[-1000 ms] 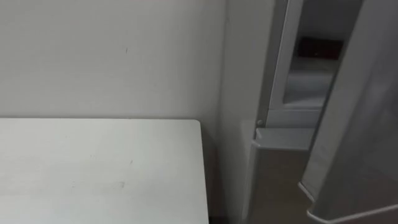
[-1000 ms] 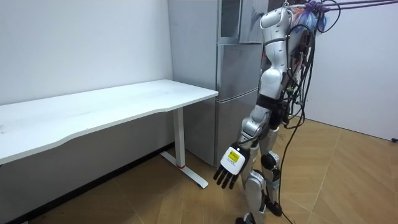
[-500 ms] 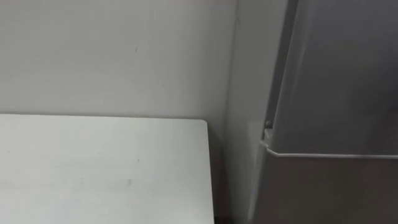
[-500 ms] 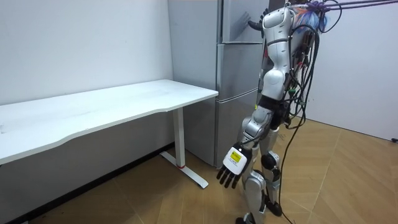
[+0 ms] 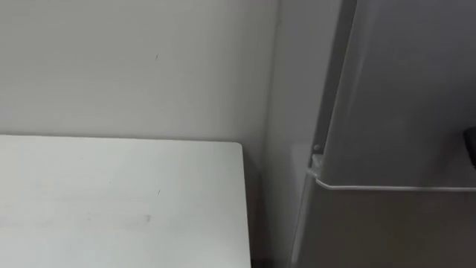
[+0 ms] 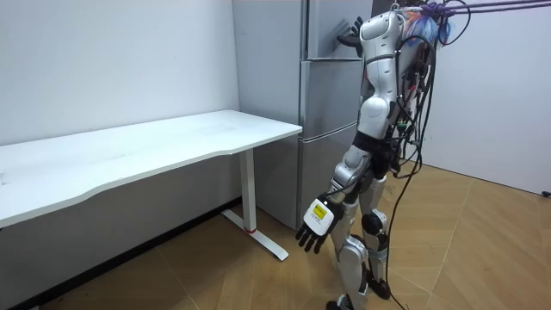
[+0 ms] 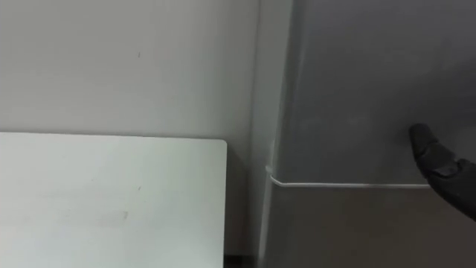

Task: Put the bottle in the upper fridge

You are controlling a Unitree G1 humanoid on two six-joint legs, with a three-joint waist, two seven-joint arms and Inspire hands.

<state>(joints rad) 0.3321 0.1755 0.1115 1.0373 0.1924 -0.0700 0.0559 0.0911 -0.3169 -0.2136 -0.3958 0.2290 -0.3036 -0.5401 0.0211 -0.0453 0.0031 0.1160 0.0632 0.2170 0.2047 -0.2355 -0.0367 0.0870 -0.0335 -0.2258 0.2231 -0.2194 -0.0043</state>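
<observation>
The grey fridge (image 6: 327, 112) stands right in front of me, and its upper door (image 5: 401, 89) is still slightly ajar above the lower door (image 7: 349, 223). My right hand (image 6: 352, 31) is raised against the upper door with its fingers spread and straight. One dark fingertip (image 7: 437, 162) of it shows at the door's lower seam. My left hand (image 6: 313, 226) hangs by my thigh, fingers relaxed and holding nothing.
A white table (image 5: 119, 201) stands against the wall to the left of the fridge, with a narrow dark gap between them. In the room view, wooden floor (image 6: 482, 250) spreads behind me towards the view's right.
The upper fridge door, open a second ago with the inside showing, has swung nearly shut. My right hand stays up at the door. The left hand swung slightly by my leg.
</observation>
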